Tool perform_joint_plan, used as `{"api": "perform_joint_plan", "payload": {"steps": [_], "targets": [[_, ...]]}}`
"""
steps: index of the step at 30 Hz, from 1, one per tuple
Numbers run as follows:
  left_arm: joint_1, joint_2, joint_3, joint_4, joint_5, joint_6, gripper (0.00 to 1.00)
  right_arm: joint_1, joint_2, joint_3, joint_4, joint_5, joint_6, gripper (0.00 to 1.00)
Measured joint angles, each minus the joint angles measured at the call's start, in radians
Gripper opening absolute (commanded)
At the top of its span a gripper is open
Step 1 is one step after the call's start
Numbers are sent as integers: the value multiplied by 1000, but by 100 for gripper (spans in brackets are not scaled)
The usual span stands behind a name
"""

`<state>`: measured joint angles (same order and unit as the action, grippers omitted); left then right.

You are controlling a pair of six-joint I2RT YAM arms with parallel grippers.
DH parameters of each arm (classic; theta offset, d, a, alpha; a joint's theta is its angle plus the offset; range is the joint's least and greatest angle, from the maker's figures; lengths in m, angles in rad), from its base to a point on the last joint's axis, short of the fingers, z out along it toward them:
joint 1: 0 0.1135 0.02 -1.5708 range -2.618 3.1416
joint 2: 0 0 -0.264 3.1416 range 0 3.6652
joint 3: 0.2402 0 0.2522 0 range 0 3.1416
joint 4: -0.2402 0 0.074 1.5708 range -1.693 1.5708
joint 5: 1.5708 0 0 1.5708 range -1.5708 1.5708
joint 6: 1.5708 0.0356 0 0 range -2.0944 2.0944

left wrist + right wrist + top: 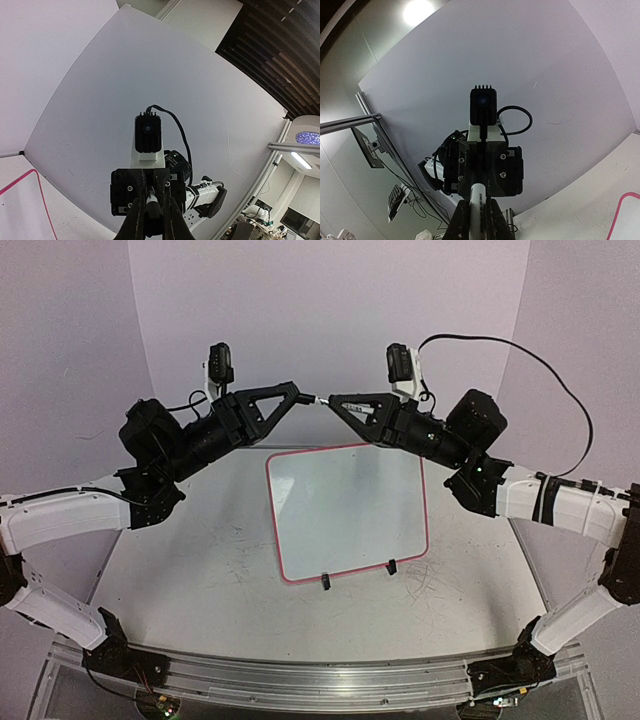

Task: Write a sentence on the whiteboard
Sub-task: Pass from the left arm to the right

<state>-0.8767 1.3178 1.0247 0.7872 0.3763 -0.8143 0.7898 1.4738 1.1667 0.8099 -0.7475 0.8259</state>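
The whiteboard (345, 510) stands on the table, white with a thin pink-red border. Its face is blank, and the sentence is not to be seen on it. Above its top edge the two grippers meet tip to tip, with a marker (318, 400) bridging them. My left gripper (304, 397) is opening around the marker's black cap end (152, 212). My right gripper (331, 403) is shut on the white barrel (479, 215), which shows printed text. A corner of the whiteboard (15, 215) appears in the left wrist view, and another corner (632, 220) in the right wrist view.
Two small black clip feet (326, 583) (392, 566) sit on the board's bottom edge. The scratched grey-white tabletop (200, 580) surrounds the board, with white walls behind. A black cable (540, 360) loops above the right arm.
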Motion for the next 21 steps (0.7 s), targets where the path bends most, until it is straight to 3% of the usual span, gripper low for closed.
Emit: {"api": "perform_joint_plan", "payload": {"steps": [2,4,21], "targets": [[1,0,-1,1,0,0,33,0,0,0,-1,5,-4,0],[1,0,-6,1,4,0,37,0,0,0,0,14,-9,0],[1,2,-18,-2,27,5,47,0,-2,-5,5,48,-17,0]]}}
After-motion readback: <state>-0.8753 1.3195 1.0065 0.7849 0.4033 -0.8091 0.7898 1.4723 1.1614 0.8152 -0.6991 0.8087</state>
